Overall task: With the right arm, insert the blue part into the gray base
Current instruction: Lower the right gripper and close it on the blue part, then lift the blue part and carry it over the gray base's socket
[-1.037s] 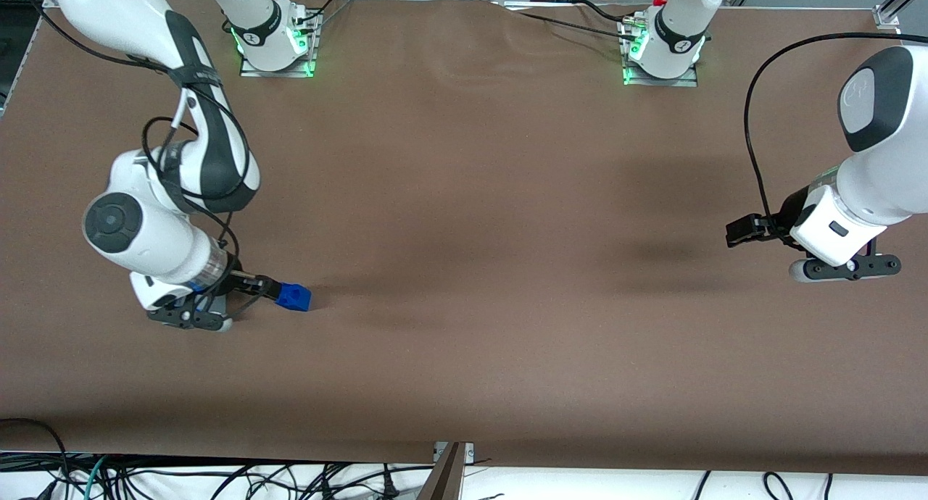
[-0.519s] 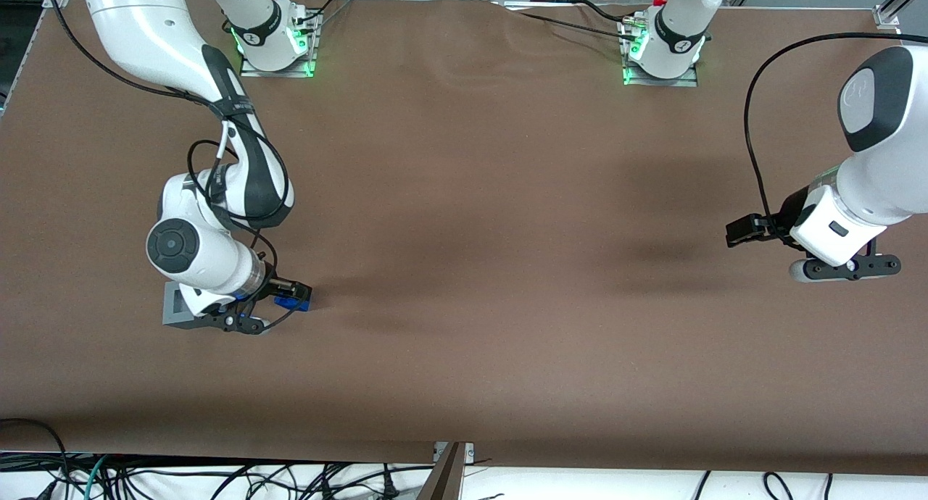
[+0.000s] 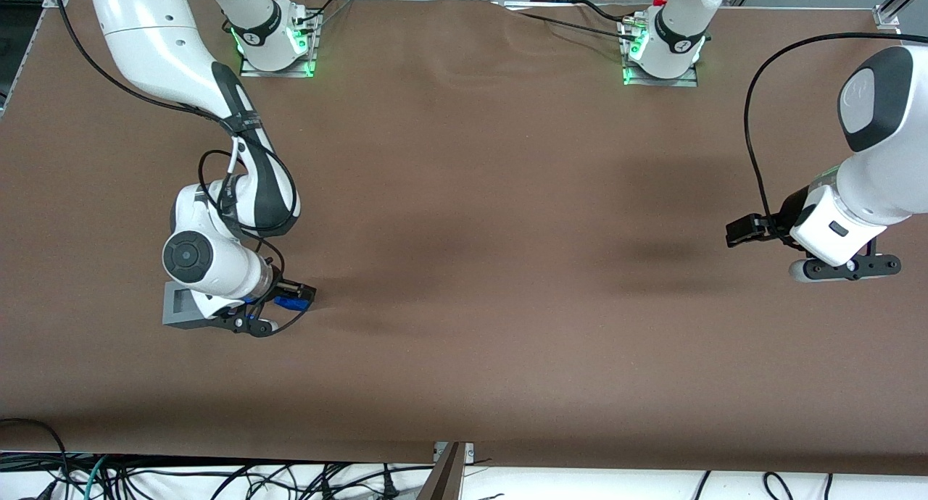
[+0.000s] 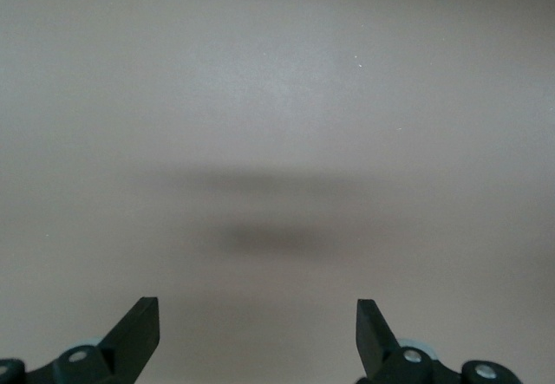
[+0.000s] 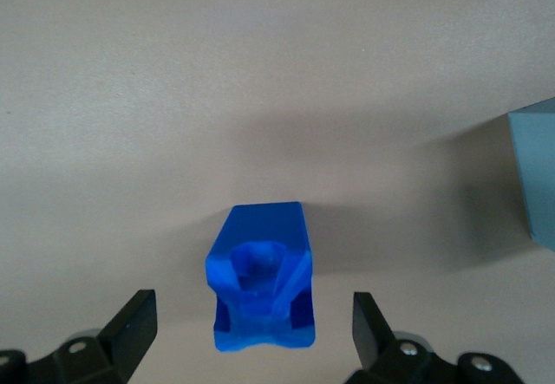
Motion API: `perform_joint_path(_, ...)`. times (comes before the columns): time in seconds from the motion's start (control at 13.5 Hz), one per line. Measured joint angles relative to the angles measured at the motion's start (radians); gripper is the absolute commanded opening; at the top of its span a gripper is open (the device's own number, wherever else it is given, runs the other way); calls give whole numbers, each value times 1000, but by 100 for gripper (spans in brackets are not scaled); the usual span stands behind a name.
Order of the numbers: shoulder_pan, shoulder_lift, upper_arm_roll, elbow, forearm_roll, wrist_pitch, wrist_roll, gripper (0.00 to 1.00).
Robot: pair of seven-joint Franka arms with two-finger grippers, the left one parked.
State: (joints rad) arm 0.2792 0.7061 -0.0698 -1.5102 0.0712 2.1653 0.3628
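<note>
Brown sheeting (image 3: pixel 507 326) covered the whole table. The right arm (image 3: pixel 217 217) reached down over the working arm's end of it, with a looping black-and-white cable (image 3: pixel 217 170) hanging at its forearm.

Gripper: the gripper (image 3: pixel 279 302) hung low over the blue part (image 3: pixel 291 302), which lay on the sheeting. In the right wrist view the two black fingers (image 5: pixel 130 323) stood wide apart, one on each side of the blue part (image 5: pixel 260 280), with bare sheeting showing between each finger and the part. Neither finger touched it. The gripper (image 5: pixel 251 332) was therefore spread wide and held nothing.

Blue part: it rested on the table, apart from the gray base. In the wrist view it showed a hollowed face with an angular recess in it. In the front view most of it was covered by the gripper and wrist; only a strip of blue showed.

Gray base: the gray base (image 3: pixel 179 306) stood on the sheeting just beside the blue part, farther toward the working arm's end of the table. The wrist housing (image 3: pixel 210 264) overlapped part of it in the front view, so whether anything sat in its recess could not be told there. In the right wrist view only one corner of the gray base (image 5: pixel 536 172) was in frame, clear of the blue part.
</note>
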Motion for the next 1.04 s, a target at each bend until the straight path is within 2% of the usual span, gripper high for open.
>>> perform_joint_path(0.15,-1,9,-1,0,0,5,0,98)
perform_joint_path(0.37,-3,15,-3,0,0,11,-1,49)
perform_joint_path(0.52,-3,15,-4,0,0,14,-2,30)
perform_joint_path(0.59,-3,15,-4,0,0,15,-2,26)
perform_joint_path(1.04,-3,14,-6,42,-1,7,-45,26)
